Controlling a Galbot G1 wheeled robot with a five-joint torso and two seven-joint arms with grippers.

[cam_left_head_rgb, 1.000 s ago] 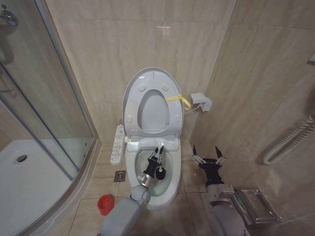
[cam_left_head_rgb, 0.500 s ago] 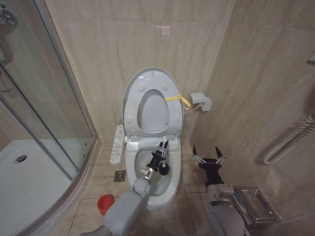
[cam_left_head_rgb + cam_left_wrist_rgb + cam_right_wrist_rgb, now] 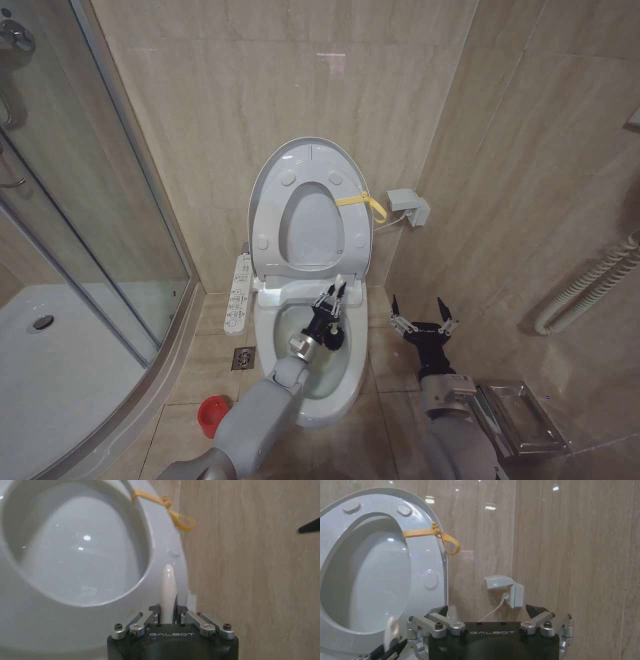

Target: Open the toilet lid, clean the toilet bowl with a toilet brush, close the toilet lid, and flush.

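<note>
The toilet lid [image 3: 310, 152] stands upright against the wall, and the seat ring [image 3: 352, 240] with its yellow strap [image 3: 362, 203] is raised against it. Below them the toilet bowl [image 3: 283, 325] lies exposed. My left gripper [image 3: 331, 299] hangs over the bowl's back right part, shut on the toilet brush [image 3: 338, 286]. The brush's thin white handle [image 3: 167, 588] sticks out between the fingers, and its dark head [image 3: 335, 340] sits low inside the bowl. My right gripper [image 3: 421, 312] hovers open over the floor to the right of the toilet, and in its own view [image 3: 490, 627] the fingers stand spread.
A small red brush holder [image 3: 213, 414] stands on the floor left of the toilet. A long white button panel [image 3: 238, 293] runs along the bowl's left side. The glass shower enclosure [image 3: 90, 230] is to the left, a wall box [image 3: 409, 206] and a metal rack [image 3: 517, 417] to the right.
My left gripper has carried the brush farther back and to the right inside the bowl. The right arm has stayed still.
</note>
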